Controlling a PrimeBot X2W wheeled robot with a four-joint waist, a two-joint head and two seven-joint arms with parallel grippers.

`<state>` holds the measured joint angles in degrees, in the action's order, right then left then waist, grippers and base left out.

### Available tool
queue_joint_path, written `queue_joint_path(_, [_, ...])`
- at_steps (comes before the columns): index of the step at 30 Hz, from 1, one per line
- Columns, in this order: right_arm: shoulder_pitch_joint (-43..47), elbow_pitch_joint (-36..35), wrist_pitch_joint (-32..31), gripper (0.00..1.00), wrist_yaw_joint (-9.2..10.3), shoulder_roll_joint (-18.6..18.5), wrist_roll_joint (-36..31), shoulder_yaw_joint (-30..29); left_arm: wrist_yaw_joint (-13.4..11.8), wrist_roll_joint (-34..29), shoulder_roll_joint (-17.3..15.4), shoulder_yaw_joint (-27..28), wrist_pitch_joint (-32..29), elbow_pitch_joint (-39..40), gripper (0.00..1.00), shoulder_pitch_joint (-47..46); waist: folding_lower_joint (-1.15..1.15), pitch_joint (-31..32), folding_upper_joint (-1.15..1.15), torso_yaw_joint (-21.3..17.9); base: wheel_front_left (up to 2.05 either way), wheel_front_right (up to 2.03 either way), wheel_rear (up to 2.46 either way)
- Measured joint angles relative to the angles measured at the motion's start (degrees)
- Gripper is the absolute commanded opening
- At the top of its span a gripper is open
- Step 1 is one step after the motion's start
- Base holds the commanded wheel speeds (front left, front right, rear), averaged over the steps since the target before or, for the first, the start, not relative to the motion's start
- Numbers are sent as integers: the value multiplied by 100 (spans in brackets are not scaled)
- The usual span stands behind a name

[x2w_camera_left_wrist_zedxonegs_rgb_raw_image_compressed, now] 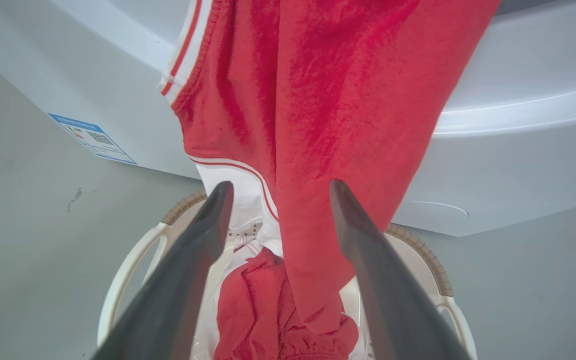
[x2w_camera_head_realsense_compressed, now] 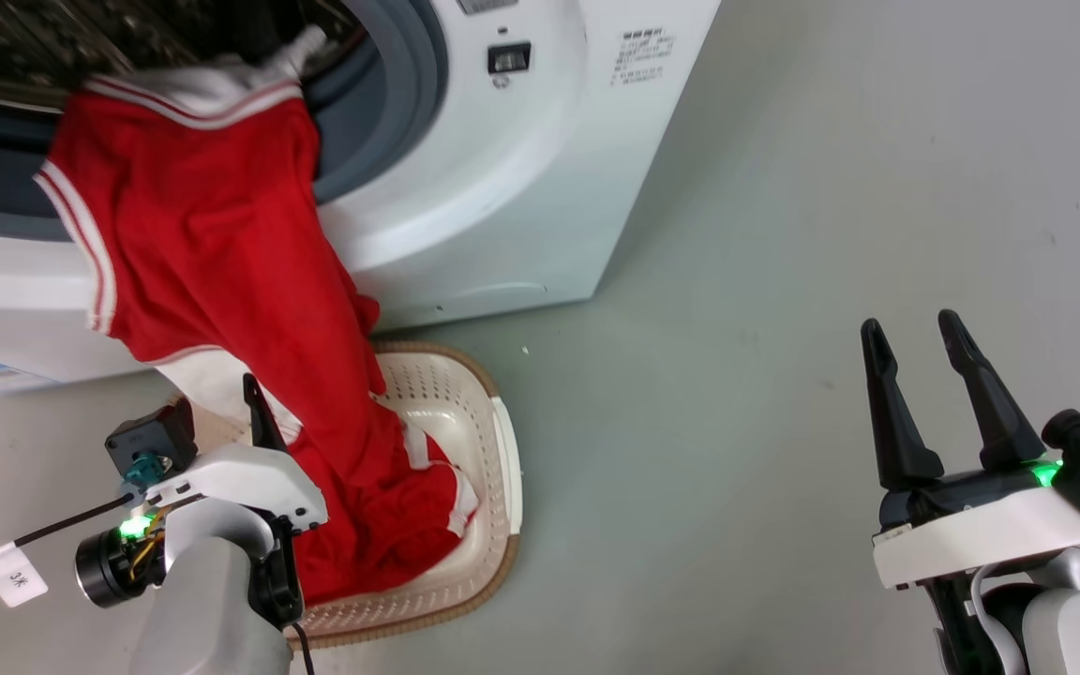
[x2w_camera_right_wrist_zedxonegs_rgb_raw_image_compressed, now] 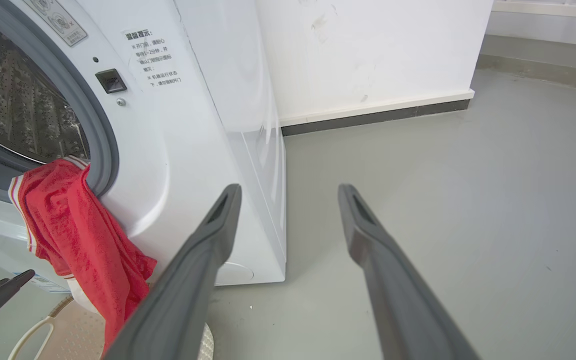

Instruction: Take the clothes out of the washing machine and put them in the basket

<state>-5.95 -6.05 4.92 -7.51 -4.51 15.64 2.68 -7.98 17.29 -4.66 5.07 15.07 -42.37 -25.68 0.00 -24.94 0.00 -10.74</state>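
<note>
Clothes [x2w_camera_head_realsense_compressed: 212, 253] hang from the washing machine [x2w_camera_head_realsense_compressed: 502, 187] opening into the basket [x2w_camera_head_realsense_compressed: 502, 450].
Left claw [x2w_camera_left_wrist_zedxonegs_rgb_raw_image_compressed: 279, 186] is spread apart beside the draped red fabric; right claw [x2w_camera_head_realsense_compressed: 910, 325] is spread apart above the grey floor [x2w_camera_head_realsense_compressed: 737, 375].

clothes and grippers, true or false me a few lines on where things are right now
1. The clothes hang from the washer opening down into the basket. True.
2. The right gripper is shut on red fabric. False: it is open and holds nothing, over the floor.
3. The left gripper is open above the basket. True.
4. The clothes are fully out of the washer. False: their top end lies over the opening's rim.
5. The basket stands on the floor by the washer's front. True.
</note>
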Motion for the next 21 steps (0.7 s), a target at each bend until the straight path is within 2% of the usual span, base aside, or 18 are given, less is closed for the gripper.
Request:
queue_joint_path(6, [142,-168,-189,100,0,65,-75,-38,118,-265,13,67,0,112,100,-3,-1,365,0,127,0,0,0])
queue_joint_path(13, [187,-313,-259,100,0,99,-85,78,333,-297,-229,7,-105,-723,100,-681,-1,323,0,102,0,0,0])
queue_joint_path(21, [114,-288,-234,100,0,90,25,233,448,-289,-644,-44,-460,-1504,100,-1535,0,-29,0,-104,0,0,0])
